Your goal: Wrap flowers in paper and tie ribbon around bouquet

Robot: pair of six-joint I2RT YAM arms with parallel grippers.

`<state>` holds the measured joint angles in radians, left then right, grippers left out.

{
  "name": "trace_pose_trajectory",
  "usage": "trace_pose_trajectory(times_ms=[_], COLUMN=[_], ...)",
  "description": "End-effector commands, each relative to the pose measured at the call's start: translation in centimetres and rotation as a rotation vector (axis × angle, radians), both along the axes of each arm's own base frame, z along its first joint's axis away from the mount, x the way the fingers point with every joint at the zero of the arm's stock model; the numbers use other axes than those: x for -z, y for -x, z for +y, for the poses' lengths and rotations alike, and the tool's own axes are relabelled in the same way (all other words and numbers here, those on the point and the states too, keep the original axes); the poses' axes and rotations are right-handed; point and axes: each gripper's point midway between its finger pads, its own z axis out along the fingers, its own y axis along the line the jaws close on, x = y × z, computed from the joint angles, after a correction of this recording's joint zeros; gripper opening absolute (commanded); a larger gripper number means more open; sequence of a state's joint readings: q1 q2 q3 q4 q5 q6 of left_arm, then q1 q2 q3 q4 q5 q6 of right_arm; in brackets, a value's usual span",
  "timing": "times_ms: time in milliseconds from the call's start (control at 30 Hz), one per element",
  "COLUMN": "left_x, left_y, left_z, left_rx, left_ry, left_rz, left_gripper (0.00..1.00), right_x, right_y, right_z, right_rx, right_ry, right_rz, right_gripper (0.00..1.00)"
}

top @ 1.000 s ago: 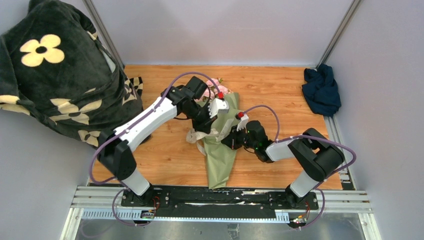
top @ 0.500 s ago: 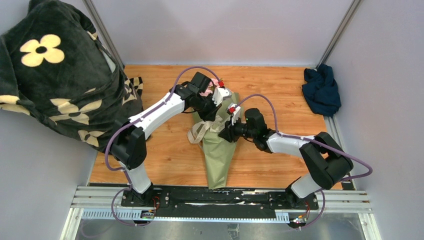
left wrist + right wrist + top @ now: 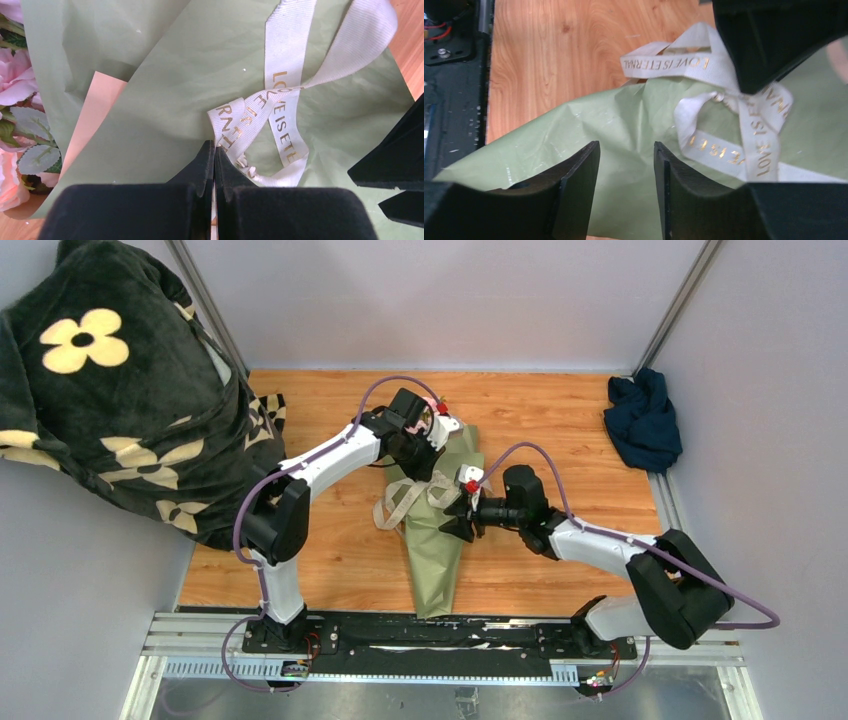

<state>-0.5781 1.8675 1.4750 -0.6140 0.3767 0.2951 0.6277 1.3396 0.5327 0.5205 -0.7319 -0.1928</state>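
Wood table (image 3: 330, 550) inside plain grey walls, flower-print blanket (image 3: 110, 410) heaped far left, navy cloth (image 3: 642, 420) far right. Bouquet (image 3: 435, 555) lies mid-table, tip toward the bases, with the ribbon (image 3: 282, 100) loosely knotted over it. Left gripper (image 3: 214, 150) is clamped on the ribbon at the knot. Right gripper (image 3: 626, 147) has let go since a second ago, jaws apart just over the bouquet, and its elbow has swung out right.

Gold lettering "LOVE IS ETERNAL", repeated along ribbon (image 3: 664, 64).
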Motion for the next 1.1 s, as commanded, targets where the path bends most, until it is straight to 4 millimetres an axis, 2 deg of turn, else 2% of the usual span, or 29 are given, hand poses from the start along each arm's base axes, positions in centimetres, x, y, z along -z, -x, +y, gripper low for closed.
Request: trace_pose_trajectory(times_ms=[0, 200, 467, 633, 700, 833, 867, 900, 933, 1000, 1033, 1067], left_x=[-0.4, -0.6, -0.4, -0.9, -0.9, -1.3, -1.6, -2.2, -2.7, -4.4, -6.7, -7.1], left_y=[-0.5, -0.5, -0.3, -0.2, -0.2, -0.1, 0.1, 0.5, 1.0, 1.5, 0.9, 0.7], left_z=[-0.2, -0.4, -0.3, -0.3, -0.2, -0.4, -0.4, -0.4, -0.3, 0.5, 3.1, 4.0], left_rx=[-0.011, -0.008, -0.002, 0.003, 0.003, 0.029, 0.054, 0.096, 0.140, 0.215, 0.250, 0.254], left_ry=[0.023, 0.030, 0.027, 0.032, 0.029, 0.034, 0.035, 0.037, 0.040, 0.038, 0.028, 0.022], left_rz=[-0.017, -0.015, -0.004, -0.011, -0.013, -0.014, -0.016, -0.021, -0.015, -0.033, -0.125, -0.152], left_gripper=[0.00, 0.00, 0.00, 0.00, 0.00, 0.00, 0.05, 0.19, 0.38, 0.61, 0.77, 0.79], right_x=[-2.2, -0.6, 2.1, 3.1, 3.4, 3.5, 3.4, 3.4, 3.5, 3.9, 4.6, 4.8], right_y=[-1.8, -5.2, -6.5, -6.7, -6.6, -6.1, -5.9, -5.7, -5.6, -5.3, -5.1, -4.9], right_z=[0.4, 0.6, 1.2, 1.5, 1.6, 1.6, 1.5, 1.3, 1.1, 0.6, 0.2, 0.1], right_rx=[-0.022, 0.084, 0.127, 0.140, 0.136, 0.121, 0.120, 0.122, 0.126, 0.128, 0.130, 0.130], right_ry=[-0.047, 0.013, 0.063, 0.068, 0.072, 0.066, 0.063, 0.062, 0.065, 0.074, 0.090, 0.092], right_rz=[-0.258, -0.295, -0.247, -0.217, -0.213, -0.210, -0.209, -0.202, -0.189, -0.145, -0.107, -0.098], right_gripper=[0.51, 0.50, 0.48, 0.41, 0.34, 0.02, 0.00, 0.00, 0.00, 0.00, 0.00, 0.00])
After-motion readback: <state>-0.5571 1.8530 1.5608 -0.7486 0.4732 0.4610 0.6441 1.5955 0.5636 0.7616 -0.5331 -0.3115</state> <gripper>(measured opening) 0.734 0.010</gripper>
